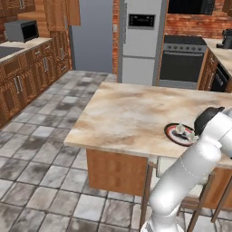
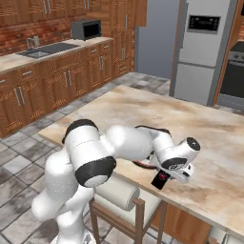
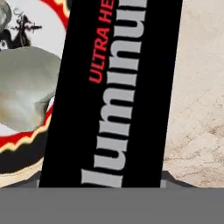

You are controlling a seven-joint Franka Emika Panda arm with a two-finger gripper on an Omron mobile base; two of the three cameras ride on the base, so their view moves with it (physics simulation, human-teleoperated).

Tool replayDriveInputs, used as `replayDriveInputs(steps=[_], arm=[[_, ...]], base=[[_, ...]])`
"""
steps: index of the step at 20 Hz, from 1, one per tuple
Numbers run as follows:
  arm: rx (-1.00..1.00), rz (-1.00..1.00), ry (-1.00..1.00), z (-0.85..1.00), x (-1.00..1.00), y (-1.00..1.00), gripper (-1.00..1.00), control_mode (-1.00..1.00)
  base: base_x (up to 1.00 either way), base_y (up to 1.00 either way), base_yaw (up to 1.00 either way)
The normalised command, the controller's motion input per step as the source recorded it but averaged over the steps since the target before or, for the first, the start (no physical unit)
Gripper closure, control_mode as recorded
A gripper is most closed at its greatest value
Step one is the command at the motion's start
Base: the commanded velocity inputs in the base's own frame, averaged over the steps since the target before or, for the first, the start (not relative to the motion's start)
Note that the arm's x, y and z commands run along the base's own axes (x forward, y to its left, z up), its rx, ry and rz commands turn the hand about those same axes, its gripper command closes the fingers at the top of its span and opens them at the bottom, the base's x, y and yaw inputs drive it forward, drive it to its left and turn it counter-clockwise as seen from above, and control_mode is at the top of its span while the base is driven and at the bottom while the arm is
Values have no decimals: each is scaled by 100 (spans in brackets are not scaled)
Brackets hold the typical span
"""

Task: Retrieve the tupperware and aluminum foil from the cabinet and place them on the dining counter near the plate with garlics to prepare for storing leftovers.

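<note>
foil box: pinched between fingers | beside garlic plate | above dining counter

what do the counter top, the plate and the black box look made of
Dining counter: polished stone, going by its beige marbled veining. Plate with garlics: probably glazed ceramic, white centre, red-and-dark rim. Aluminum foil box: likely printed cardboard, matte black with lettering.

The white arm bends up from the near side and reaches out to the right, low over the near edge. Its gripper points down, and its jaws are closed around a black box.
</note>
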Motion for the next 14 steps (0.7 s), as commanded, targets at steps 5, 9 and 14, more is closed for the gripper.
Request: replayDriveInputs(steps=[5,9,14], arm=[[23,2,-9,-19,40,-100,100,-100],[15,7,-9,-12,58,-46,-100,-100],[-1,8,-21,17,-9,11,-100,-100]], base=[[0,0,0],[0,0,0],[0,0,0]])
